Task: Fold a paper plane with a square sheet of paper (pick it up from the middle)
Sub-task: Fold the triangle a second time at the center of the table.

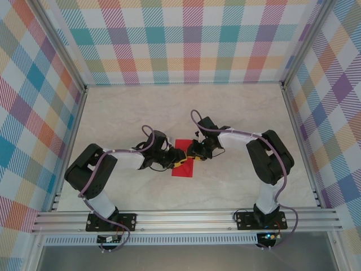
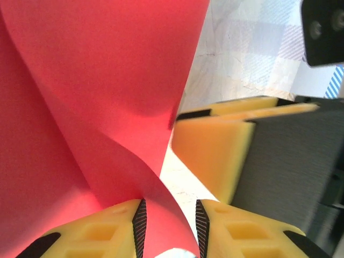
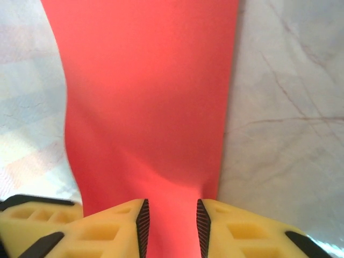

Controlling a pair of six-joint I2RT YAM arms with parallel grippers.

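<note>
The square sheet of paper (image 1: 181, 170), bright red, lies near the middle of the table, and both grippers meet over it. My left gripper (image 1: 178, 161) reaches in from the left. In its wrist view its jaws (image 2: 169, 215) stand apart, and the paper (image 2: 97, 80) curls up in a bow between the pads. My right gripper (image 1: 193, 152) comes from the right. Its jaws (image 3: 171, 215) also stand apart, with the paper (image 3: 145, 97) running flat between them and bulging slightly near the right pad. One yellow finger (image 2: 215, 153) of the right gripper shows close by in the left wrist view.
The pale marble table (image 1: 237, 113) stretches around the paper on all sides. Plaid walls (image 1: 180, 39) close the back and both sides. An aluminium rail (image 1: 186, 217) with the two arm bases runs along the near edge.
</note>
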